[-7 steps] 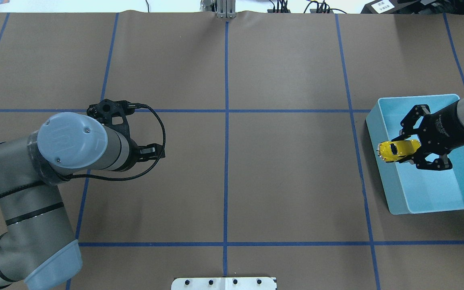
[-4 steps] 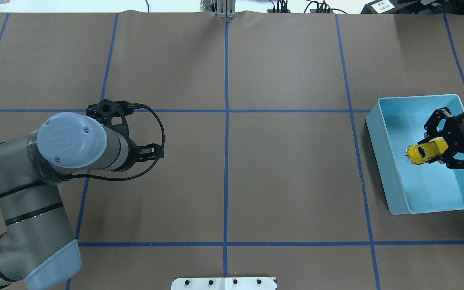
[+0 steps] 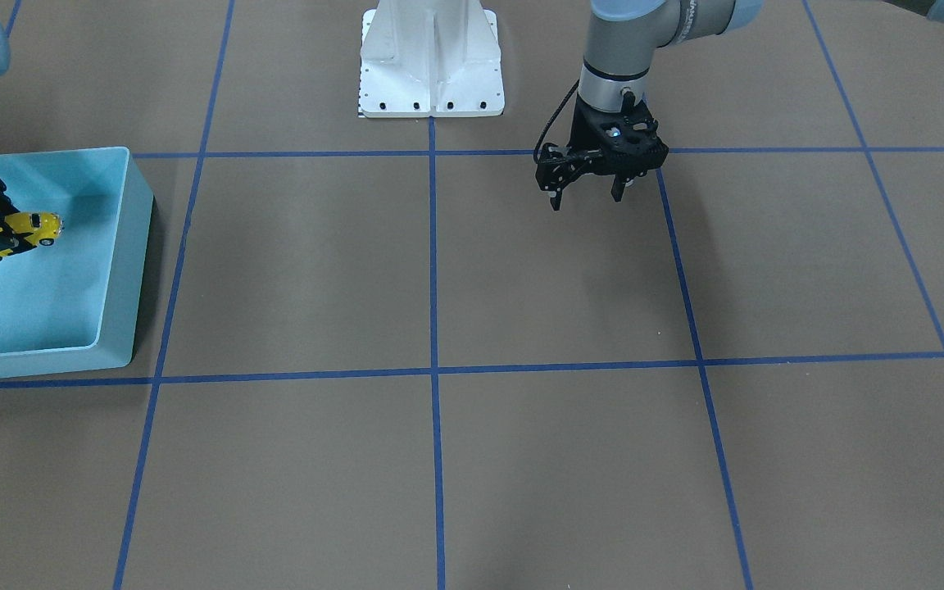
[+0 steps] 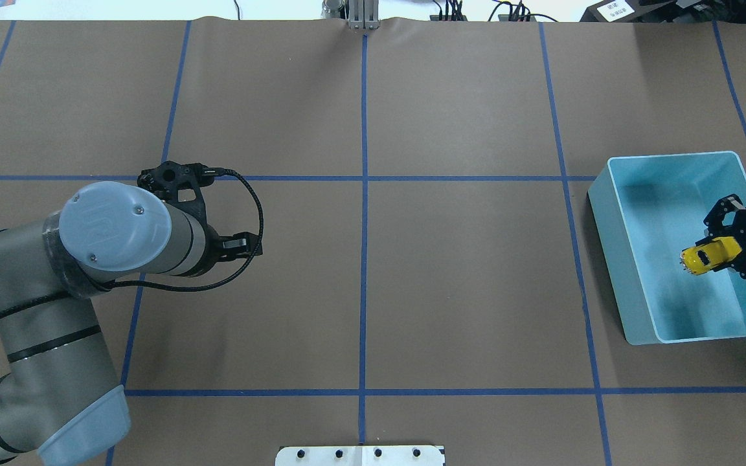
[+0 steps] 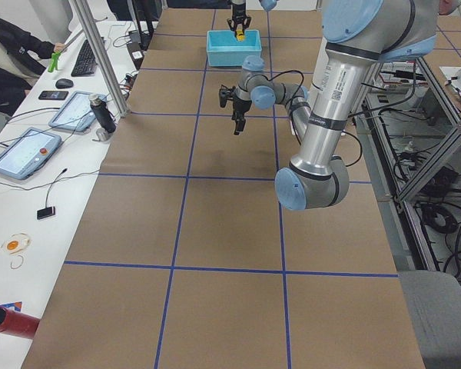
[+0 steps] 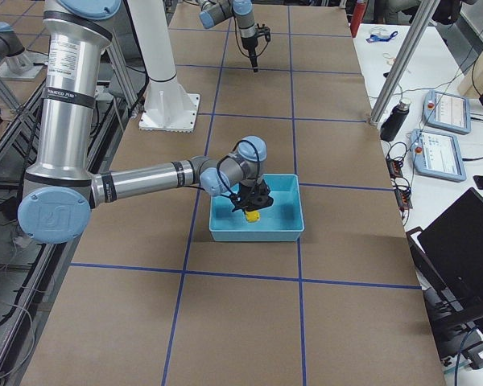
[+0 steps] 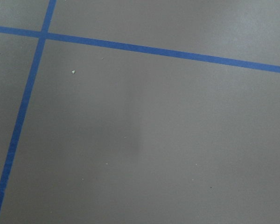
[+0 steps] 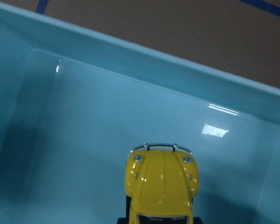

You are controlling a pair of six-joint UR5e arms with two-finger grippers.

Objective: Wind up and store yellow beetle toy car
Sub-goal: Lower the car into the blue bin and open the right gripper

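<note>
The right pincer (image 4: pixel 717 254) is closed on the yellow beetle toy car (image 4: pixel 703 256), its fingers pressing the body from both sides. It holds the car inside the light-blue bin (image 4: pixel 619 259), which stands at the right side of the worktop (image 4: pixel 463 259).

Compared with the earlier overhead frames, the car has shifted right. It was first above the bin's left wall, then over the middle of the interior, and it now sits towards the bin's right part. The car and the pincer also look smaller than before, so they are lower in the bin.

In the right wrist view the car's rounded nose (image 8: pixel 162 184) points at one inner wall, with the blue floor spread below it. The pictures do not show whether the wheels touch the floor. In the exterior right view the car (image 6: pixel 252 215) hangs low between the walls.

The left pincer (image 3: pixel 587 198) has not moved. It hovers over the bare brown worktop on the left side, beside a blue tape line, well apart from the bin. Its fingers are spread and hold nothing.
</note>
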